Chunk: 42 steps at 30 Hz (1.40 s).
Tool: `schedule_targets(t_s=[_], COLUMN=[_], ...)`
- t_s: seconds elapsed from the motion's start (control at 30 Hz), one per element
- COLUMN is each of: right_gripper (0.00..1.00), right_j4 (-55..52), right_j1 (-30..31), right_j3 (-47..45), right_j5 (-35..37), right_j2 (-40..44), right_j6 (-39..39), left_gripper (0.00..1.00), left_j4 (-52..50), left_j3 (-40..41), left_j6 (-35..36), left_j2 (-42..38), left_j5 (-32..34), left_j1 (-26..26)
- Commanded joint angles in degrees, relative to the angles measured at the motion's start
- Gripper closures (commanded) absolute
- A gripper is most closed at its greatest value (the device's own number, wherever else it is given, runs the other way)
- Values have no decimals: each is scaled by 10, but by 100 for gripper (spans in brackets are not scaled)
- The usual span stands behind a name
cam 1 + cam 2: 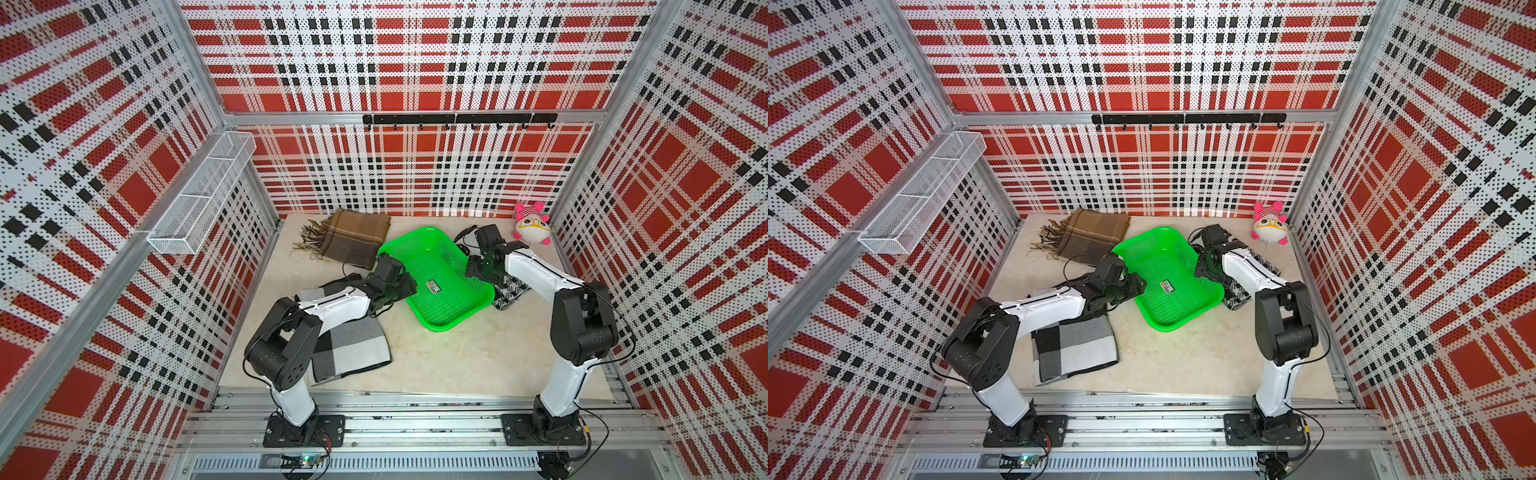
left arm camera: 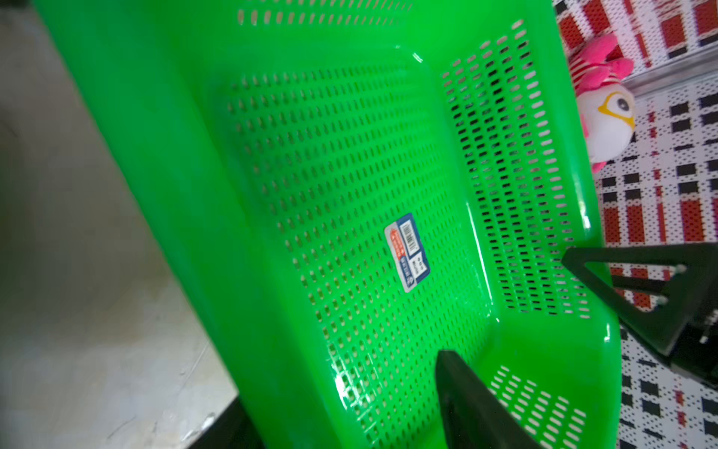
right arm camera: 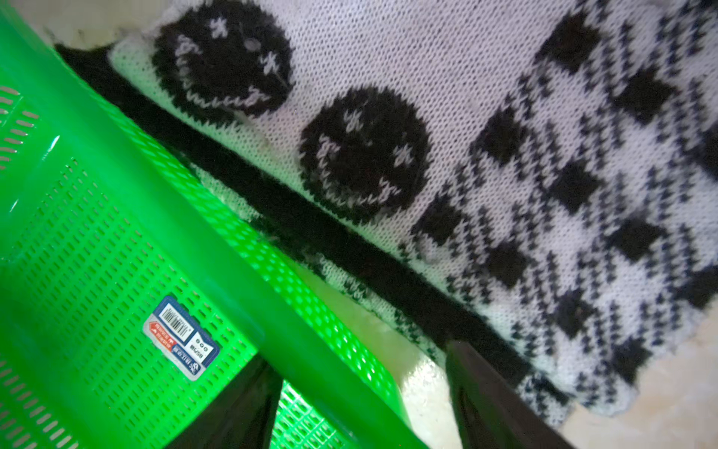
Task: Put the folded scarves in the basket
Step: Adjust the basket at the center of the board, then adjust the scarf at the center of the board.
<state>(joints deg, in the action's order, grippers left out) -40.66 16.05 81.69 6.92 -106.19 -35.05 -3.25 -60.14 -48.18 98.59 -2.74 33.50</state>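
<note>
The bright green basket (image 1: pixel 436 326) (image 1: pixel 1163 326) stands mid-table, its perforated floor (image 2: pixel 330 175) (image 3: pixel 97 233) bare except for a sticker. Three folded scarves lie around it. A brown fringed one (image 1: pixel 353 239) (image 1: pixel 1094 235) is behind it on the left. A grey check one (image 1: pixel 353 349) (image 1: pixel 1075 347) lies under my left arm. A black-and-white knit one (image 1: pixel 511 293) (image 3: pixel 505 155) lies against the basket's right side. My left gripper (image 1: pixel 405 286) (image 2: pixel 344 381) is open astride the left rim. My right gripper (image 1: pixel 478 270) (image 3: pixel 361 353) is open astride the right rim, one finger inside and one outside.
A pink-and-white plush toy (image 1: pixel 532 226) (image 2: pixel 606 116) sits in the back right corner. A white wire shelf (image 1: pixel 203 195) hangs on the left wall and a black hook rail (image 1: pixel 457 119) on the back wall. Plaid walls close in three sides.
</note>
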Motion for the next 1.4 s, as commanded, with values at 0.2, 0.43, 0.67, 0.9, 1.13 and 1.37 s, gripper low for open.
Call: schedule_targets(t_s=[0.2,0.43,0.67,0.9,1.13,1.37], right_gripper=[19,16,16,21,24,22], right_j4=[-18,-14,57,50,45,33], right_j1=[-2,44,140,168,169,167], right_j3=[-67,-206,-260,-230,-186,-173], right_j5=[9,-34,-122,-92,-75,-40], right_j2=[99,231,254,201,147,157], right_j6=[-94,-242,-366,-380,-353,-312], left_gripper=[24,29,32,48,54,58], left_j4=[-17,-43,-84,-128,-116,-59], left_j3=[-43,-86,-112,-49,48,59], left_j6=[7,56,90,72,48,40], left_j2=[-75,-43,-25,-44,-36,31], left_j5=[-21,-43,-9,18,33,6], left_j1=[-72,-151,-183,-189,-189,-210])
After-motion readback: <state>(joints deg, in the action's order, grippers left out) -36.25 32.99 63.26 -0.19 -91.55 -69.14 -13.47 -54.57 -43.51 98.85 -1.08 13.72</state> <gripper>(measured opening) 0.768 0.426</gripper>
